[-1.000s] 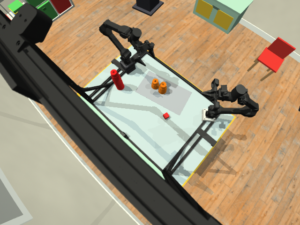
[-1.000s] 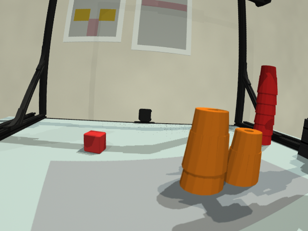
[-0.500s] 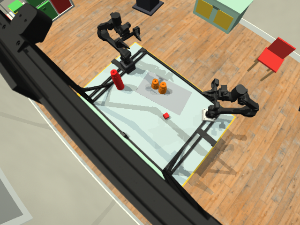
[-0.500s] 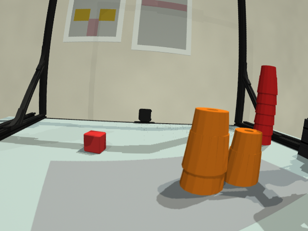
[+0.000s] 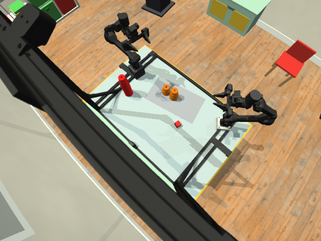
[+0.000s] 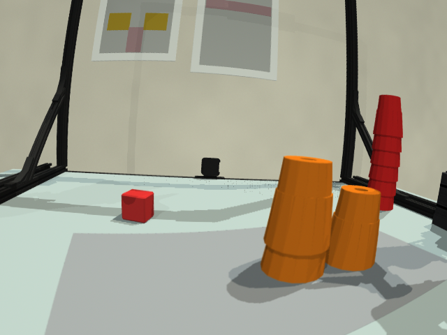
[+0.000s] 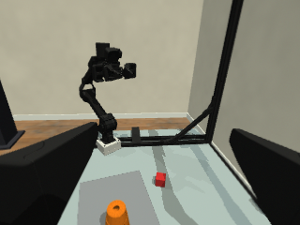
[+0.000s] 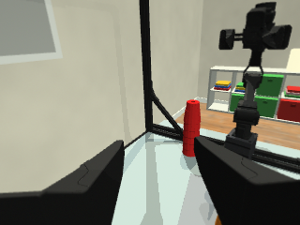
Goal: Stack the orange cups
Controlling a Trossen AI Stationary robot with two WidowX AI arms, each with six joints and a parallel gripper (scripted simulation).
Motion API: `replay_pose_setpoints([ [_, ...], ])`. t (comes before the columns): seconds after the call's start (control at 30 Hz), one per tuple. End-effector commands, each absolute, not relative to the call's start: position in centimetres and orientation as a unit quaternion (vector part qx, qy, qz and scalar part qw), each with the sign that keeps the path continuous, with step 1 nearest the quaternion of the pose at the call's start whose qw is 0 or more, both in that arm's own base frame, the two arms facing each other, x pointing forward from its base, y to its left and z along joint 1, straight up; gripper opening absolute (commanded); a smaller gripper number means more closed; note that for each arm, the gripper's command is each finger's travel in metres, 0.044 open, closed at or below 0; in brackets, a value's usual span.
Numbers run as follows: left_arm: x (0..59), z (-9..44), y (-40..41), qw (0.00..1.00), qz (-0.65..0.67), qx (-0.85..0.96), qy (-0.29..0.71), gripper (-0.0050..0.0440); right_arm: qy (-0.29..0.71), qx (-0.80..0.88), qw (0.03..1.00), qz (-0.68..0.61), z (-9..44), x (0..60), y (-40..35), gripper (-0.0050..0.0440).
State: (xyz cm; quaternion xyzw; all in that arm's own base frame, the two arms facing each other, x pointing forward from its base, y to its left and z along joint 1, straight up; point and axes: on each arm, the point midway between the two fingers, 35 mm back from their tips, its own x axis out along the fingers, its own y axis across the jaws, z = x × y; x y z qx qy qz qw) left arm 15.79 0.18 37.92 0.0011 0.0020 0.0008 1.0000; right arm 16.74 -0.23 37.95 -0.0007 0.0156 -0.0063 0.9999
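Observation:
Three upside-down orange cups stand on the grey mat (image 5: 181, 103). Two are nested into one taller stack (image 6: 296, 220) that stands upright close to the single cup (image 6: 355, 229) beside it. In the top view the stack (image 5: 173, 94) and the single cup (image 5: 165, 89) sit close together. One orange cup (image 7: 117, 213) shows at the bottom of the left wrist view. My left gripper (image 5: 141, 37) is open and empty, raised high beyond the table's far end (image 7: 163, 131). My right gripper (image 5: 218, 100) (image 8: 158, 144) is partly open and empty, held up near its own base.
A tall stack of red cups (image 5: 125, 85) stands near the left arm's base, also seen in the exterior view (image 6: 387, 151) and the right wrist view (image 8: 190, 127). A small red cube (image 5: 177, 124) (image 6: 137, 205) lies on the table off the mat. Black frame posts rise at the table corners.

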Motion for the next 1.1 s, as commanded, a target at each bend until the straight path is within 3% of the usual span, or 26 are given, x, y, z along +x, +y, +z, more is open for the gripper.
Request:
replay_pose_setpoints([
  [0.0, 15.7, 38.0, 0.1, 1.000, 0.000, 0.000, 0.000, 0.0440, 0.042, 0.003, 0.999, -0.019, 37.8, 18.3, -0.7, 0.0312],
  [0.2, 15.7, 38.0, 0.1, 1.000, 0.000, 0.000, 0.000, 0.0440, 0.107, 0.011, 0.993, -0.048, 36.8, 22.4, -2.1, 0.0440],
  [0.5, 15.7, 38.0, 0.1, 1.000, 0.000, 0.000, 0.000, 0.0440, 0.213, 0.032, 0.972, -0.096, 33.6, 29.0, -5.6, 0.0440],
  [0.83, 15.7, 38.0, 0.1, 1.000, 0.000, 0.000, 0.000, 0.0440, 0.365, 0.083, 0.913, -0.164, 24.7, 37.2, -12.8, 0.0440],
  [1.07, 15.7, 38.0, 0.1, 1.000, 0.000, 0.000, 0.000, 0.0440, 0.418, 0.110, 0.882, -0.186, 19.9, 39.6, -15.9, 0.0440],
])
